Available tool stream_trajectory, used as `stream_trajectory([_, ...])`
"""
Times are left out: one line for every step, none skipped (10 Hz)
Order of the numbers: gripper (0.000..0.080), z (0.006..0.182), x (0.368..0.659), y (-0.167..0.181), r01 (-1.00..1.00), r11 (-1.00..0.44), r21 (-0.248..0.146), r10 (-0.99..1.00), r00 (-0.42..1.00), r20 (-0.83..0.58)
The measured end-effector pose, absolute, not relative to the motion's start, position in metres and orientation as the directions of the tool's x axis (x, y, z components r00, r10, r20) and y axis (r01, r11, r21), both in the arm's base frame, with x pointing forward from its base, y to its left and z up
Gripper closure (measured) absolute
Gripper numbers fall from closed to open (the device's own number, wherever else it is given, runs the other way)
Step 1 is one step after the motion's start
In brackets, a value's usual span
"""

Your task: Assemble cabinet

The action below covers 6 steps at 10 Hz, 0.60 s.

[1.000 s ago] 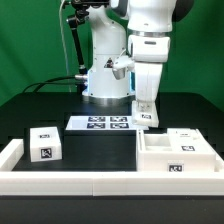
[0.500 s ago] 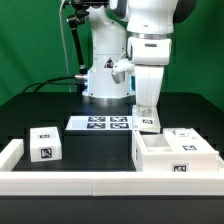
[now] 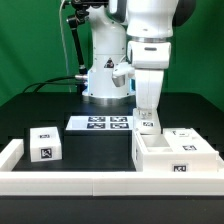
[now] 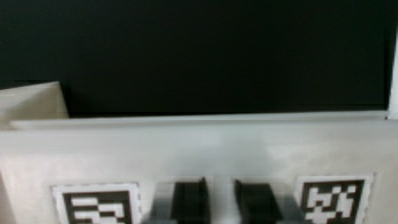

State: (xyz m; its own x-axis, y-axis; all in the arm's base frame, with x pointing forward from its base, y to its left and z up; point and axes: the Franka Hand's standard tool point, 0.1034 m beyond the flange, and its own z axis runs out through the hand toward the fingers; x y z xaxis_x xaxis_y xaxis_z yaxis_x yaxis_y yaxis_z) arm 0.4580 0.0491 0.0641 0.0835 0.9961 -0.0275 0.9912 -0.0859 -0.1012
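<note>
My gripper (image 3: 147,112) is shut on a small flat white cabinet panel (image 3: 148,123) with a black-and-white tag, holding it upright just above the far left corner of the large hollow white box (image 3: 176,157). In the wrist view the two dark fingers (image 4: 187,203) stand close together on the panel (image 4: 214,150), with a tag on either side. A small white cube (image 3: 45,144) with tags sits at the exterior view's left. Another flat white panel (image 3: 186,135) lies at the far right side of the box.
The marker board (image 3: 104,123) lies flat in front of the robot's base (image 3: 105,80). A long white border rail (image 3: 90,185) runs along the front, turning back at the left (image 3: 10,152). The table is black.
My gripper has moved down a little with the panel, closer to the box. The cube has not moved, but the box has shifted slightly.
</note>
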Motion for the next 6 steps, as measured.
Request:
stream_trajectory([0.0731,0.0642,0.458,0.049,0.991,-0.086,-0.102,0.996,0.084,-0.028])
stream_trajectory([0.0731,0.0643,0.4581,0.049,0.991,-0.086,-0.103,0.996,0.084,-0.028])
stream_trajectory([0.0731,0.0636,0.458,0.0489,0.991,-0.085,-0.105,0.996,0.082,-0.028])
stream_trajectory([0.0731,0.0632,0.4579,0.0488,0.991,-0.081,-0.105,0.997,0.078,-0.027])
stream_trajectory([0.0731,0.0628,0.458,0.0488,0.991,-0.08,-0.108,0.997,0.077,-0.028])
stream_trajectory([0.0731,0.0631,0.4582,0.0488,0.99,-0.08,-0.115,0.997,0.077,-0.03])
